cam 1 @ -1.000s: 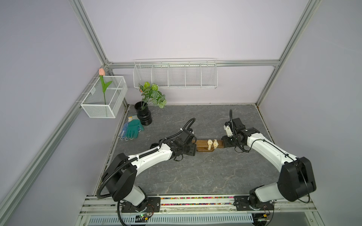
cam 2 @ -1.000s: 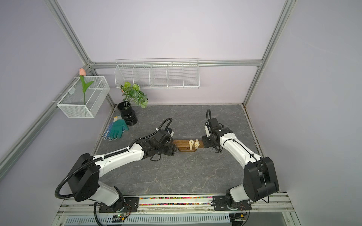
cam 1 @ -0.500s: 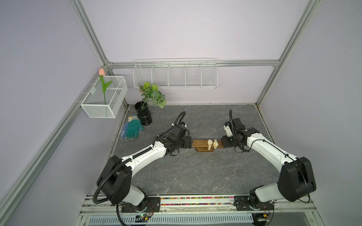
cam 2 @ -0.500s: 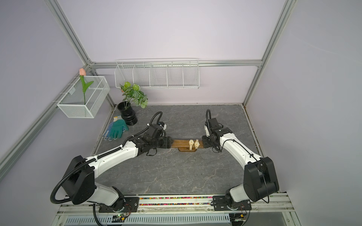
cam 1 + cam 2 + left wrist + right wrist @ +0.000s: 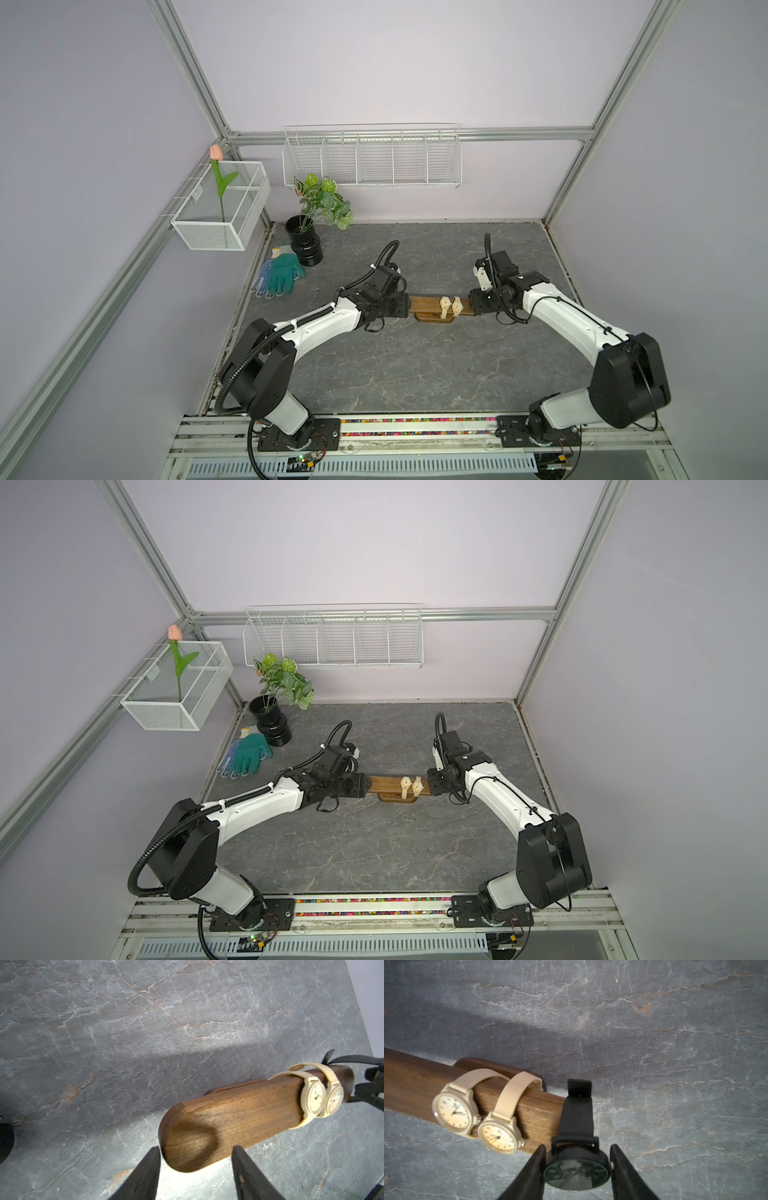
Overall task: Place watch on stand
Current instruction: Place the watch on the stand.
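**Top views.** The left gripper (image 5: pixel 406 306) sat at the left end of the stand (image 5: pixel 426 304), and the right gripper (image 5: pixel 474 304) at its right end. The stand stood mid-way across the grey tabletop (image 5: pixel 415 365), with its bar running left to right. Two cream watches (image 5: pixel 451 306) were wrapped side by side, right of the bar's middle. Both top views gave the same layout (stand (image 5: pixel 384 784), left gripper (image 5: pixel 365 786), right gripper (image 5: pixel 431 786)). The fingertips were hidden under the gripper bodies, so jaw width could not be read here. The black watch could not be made out.

**Left wrist.** The fingers (image 5: pixel 148 1169) stood apart astride the stand's (image 5: pixel 228 1118) rounded near end, with their tips at its two edges. I could not tell whether they pressed it or only flanked it. The bar's far end was dark, and the black parts beyond it were cut off at the frame edge.

**Right wrist.** The right gripper (image 5: pixel 577 1147) was clamped on the black watch (image 5: pixel 576 1169), one finger on each side of the case, the dial facing the camera. Its strap (image 5: pixel 578 1113) rose across the bar's tip and hid it. I could not tell whether the loop was round the bar or merely in front of it. The cream watches (image 5: pixel 475 1118) hung just beside it.

**Against a second ago.** The left gripper had moved slightly toward the back of the table, staying at the bar's left end. The right arm, stand and cream watches had not shifted.
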Controlling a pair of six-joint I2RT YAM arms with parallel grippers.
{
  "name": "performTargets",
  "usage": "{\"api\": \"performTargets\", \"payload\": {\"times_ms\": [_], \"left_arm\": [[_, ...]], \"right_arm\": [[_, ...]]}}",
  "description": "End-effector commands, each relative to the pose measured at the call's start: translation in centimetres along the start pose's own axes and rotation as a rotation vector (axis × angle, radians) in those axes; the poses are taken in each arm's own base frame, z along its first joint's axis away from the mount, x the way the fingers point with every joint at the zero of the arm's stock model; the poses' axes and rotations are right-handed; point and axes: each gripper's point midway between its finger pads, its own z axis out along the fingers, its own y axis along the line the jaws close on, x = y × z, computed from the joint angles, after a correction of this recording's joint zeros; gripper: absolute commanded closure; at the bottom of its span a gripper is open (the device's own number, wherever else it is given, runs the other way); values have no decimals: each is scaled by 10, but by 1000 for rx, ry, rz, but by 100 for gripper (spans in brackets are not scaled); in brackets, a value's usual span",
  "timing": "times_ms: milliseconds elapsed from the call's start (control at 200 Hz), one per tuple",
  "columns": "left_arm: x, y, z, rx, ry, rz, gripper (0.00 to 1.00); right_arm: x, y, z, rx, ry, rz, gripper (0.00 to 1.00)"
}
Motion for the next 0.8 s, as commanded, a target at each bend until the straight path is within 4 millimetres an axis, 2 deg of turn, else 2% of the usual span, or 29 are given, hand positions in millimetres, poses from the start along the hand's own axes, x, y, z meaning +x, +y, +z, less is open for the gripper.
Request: {"api": "performTargets", "payload": {"times_ms": [0, 535, 795], "left_arm": [[-3, -9, 4, 42, 5, 2, 46], [14, -3, 4, 46, 7, 5, 48], [13, -3, 4, 49, 2, -1, 48]], "right_arm": [[6, 6, 4, -15, 32, 5, 50], [9, 4, 6, -6, 37, 9, 47], [9, 5, 3, -16, 29, 15, 45]]}}
